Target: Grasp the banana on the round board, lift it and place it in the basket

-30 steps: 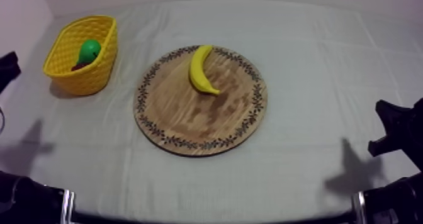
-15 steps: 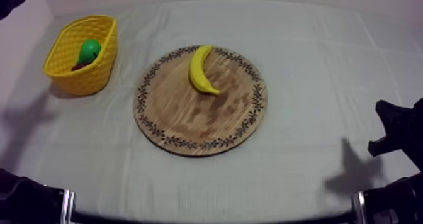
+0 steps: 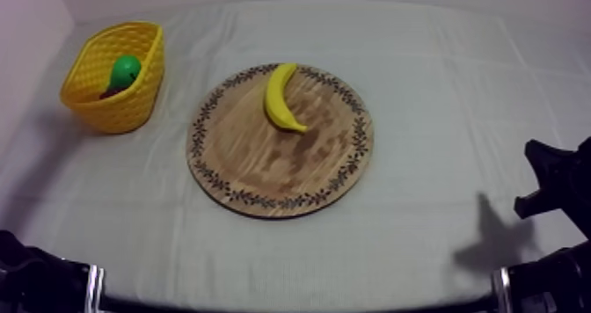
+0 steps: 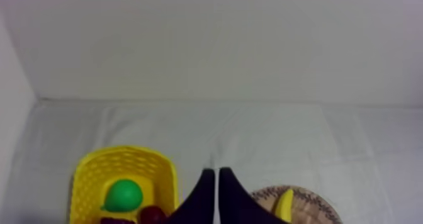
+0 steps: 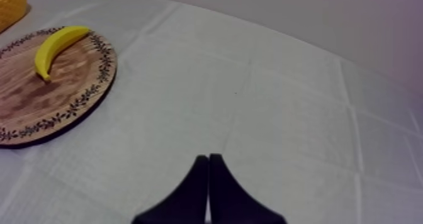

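A yellow banana (image 3: pixel 281 97) lies on the far part of the round wooden board (image 3: pixel 264 171) at the middle of the table. The yellow basket (image 3: pixel 88 57) stands at the far left and holds a green pear (image 3: pixel 125 70) and a dark red fruit (image 3: pixel 109 93). My left gripper (image 4: pixel 216 172) is shut on nothing, high up and facing the cloth between the basket (image 4: pixel 88 176) and the board (image 4: pixel 318 198), where the banana (image 4: pixel 284 204) shows. My right gripper (image 5: pixel 208 158) is shut on nothing, low over bare cloth to the right of the board (image 5: pixel 56 100) and well away from the banana (image 5: pixel 55 47).
My right arm (image 3: pixel 563 185) sits at the table's right edge, and part of my left arm (image 3: pixel 35 277) at the near left. Bare cloth lies between the basket and the board. Pale walls bound the table at the back and the left.
My left gripper has risen from the left edge, past the upper left corner, and out of the top view. The right arm, banana, board and basket have not moved.
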Action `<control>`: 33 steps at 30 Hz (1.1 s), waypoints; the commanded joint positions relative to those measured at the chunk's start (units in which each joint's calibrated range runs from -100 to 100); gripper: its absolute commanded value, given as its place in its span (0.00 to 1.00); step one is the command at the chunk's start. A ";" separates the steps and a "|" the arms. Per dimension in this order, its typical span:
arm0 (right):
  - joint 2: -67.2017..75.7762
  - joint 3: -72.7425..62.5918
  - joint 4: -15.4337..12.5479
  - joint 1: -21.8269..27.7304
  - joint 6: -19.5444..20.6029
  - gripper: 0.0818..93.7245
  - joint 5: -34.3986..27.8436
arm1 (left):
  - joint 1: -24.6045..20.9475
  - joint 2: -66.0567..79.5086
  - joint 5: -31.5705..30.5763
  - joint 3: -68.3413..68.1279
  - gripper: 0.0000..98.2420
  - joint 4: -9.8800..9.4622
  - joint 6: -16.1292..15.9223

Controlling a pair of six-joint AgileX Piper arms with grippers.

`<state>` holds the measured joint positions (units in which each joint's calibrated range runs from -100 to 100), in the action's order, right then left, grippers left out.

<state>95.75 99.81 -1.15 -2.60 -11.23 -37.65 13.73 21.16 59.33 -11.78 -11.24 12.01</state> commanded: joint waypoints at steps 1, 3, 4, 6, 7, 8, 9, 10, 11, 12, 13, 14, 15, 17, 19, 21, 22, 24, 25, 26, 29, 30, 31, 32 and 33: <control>0.00 -0.03 0.00 0.00 0.02 0.00 -0.01 | 0.53 -3.32 1.24 2.78 0.00 0.18 0.53; 0.00 -0.03 0.00 0.00 0.02 0.00 -0.01 | 1.02 -5.97 2.08 4.64 0.00 0.30 0.98; 0.00 -0.03 0.00 0.00 0.02 0.00 -0.01 | 1.23 -7.26 2.39 5.51 0.00 0.34 1.20; 0.00 -0.03 0.00 0.00 0.02 0.00 -0.01 | 1.68 -9.76 2.78 7.09 0.00 0.38 1.58; 0.00 -0.03 0.00 0.00 0.02 0.00 -0.01 | 1.96 -11.00 3.00 7.86 0.00 0.39 1.78; 0.00 -0.03 0.00 0.00 0.02 0.00 -0.01 | 2.26 -12.22 3.30 8.60 0.00 0.37 1.97; 0.00 -0.03 0.00 0.00 0.02 0.00 -0.01 | 2.60 -13.47 3.73 9.32 0.00 0.34 2.15; 0.00 -0.03 0.00 0.00 0.02 0.00 -0.01 | 2.97 -14.78 4.32 10.06 0.00 0.32 2.31; 0.00 -0.03 0.00 0.00 0.02 0.00 -0.01 | 3.36 -16.09 5.07 10.78 0.00 0.31 2.48; 0.00 -0.03 0.00 0.00 0.02 0.00 -0.01 | 3.78 -17.41 5.94 11.45 0.00 0.24 2.69; 0.00 -0.03 0.00 0.00 0.02 0.00 -0.01 | 4.23 -18.71 6.89 12.08 0.00 0.16 2.92; 0.00 -0.03 0.00 0.00 0.02 0.00 -0.01 | 4.67 -19.97 7.80 12.66 0.00 0.09 3.14; 0.00 -0.03 0.00 0.00 0.02 0.00 -0.01 | 5.07 -21.19 8.62 13.17 0.00 0.05 3.37; 0.00 -0.03 0.00 0.00 0.02 0.00 -0.01 | 5.78 -23.60 10.02 14.15 0.00 -0.01 3.87; 0.00 -0.03 0.00 0.00 0.02 0.00 -0.01 | 6.38 -25.85 10.94 14.95 0.00 -0.04 4.26; 0.00 -0.03 0.00 0.00 0.02 0.00 -0.01 | 7.02 -28.03 11.47 15.53 0.00 -0.17 4.58; 0.00 -0.03 0.00 0.00 0.02 0.00 -0.01 | 7.39 -29.06 11.66 15.81 0.00 -0.28 4.74; 0.00 -0.03 0.00 0.00 0.02 0.00 -0.01 | 8.06 -31.09 11.96 16.45 0.00 -0.42 4.93; 0.00 -0.03 0.00 0.00 0.02 0.00 -0.01 | 8.37 -32.11 12.05 16.86 0.00 -0.46 4.98; 0.00 -0.03 0.00 0.00 0.02 0.00 -0.01 | 8.68 -33.05 12.11 17.31 0.00 -0.50 5.01; 0.00 -0.03 0.00 0.00 0.02 0.00 -0.01 | 9.60 -35.31 12.21 18.67 0.00 -0.61 5.03; 0.00 -0.03 0.00 0.00 0.02 0.00 -0.01 | 9.93 -35.84 12.22 18.98 0.00 -0.64 5.04; 0.00 -0.03 0.00 0.00 0.02 0.00 -0.01 | 10.27 -36.28 12.23 19.20 0.00 -0.66 5.07; 0.00 -0.03 0.00 0.00 0.02 0.00 -0.01 | 10.60 -36.67 12.24 19.38 0.00 -0.67 5.13; 0.00 -0.03 0.00 0.00 0.02 0.00 -0.01 | 10.91 -37.02 12.24 19.51 0.00 -0.68 5.17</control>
<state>95.75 99.81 -1.15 -2.60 -11.23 -37.66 24.34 -15.59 71.55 7.66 -11.91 17.15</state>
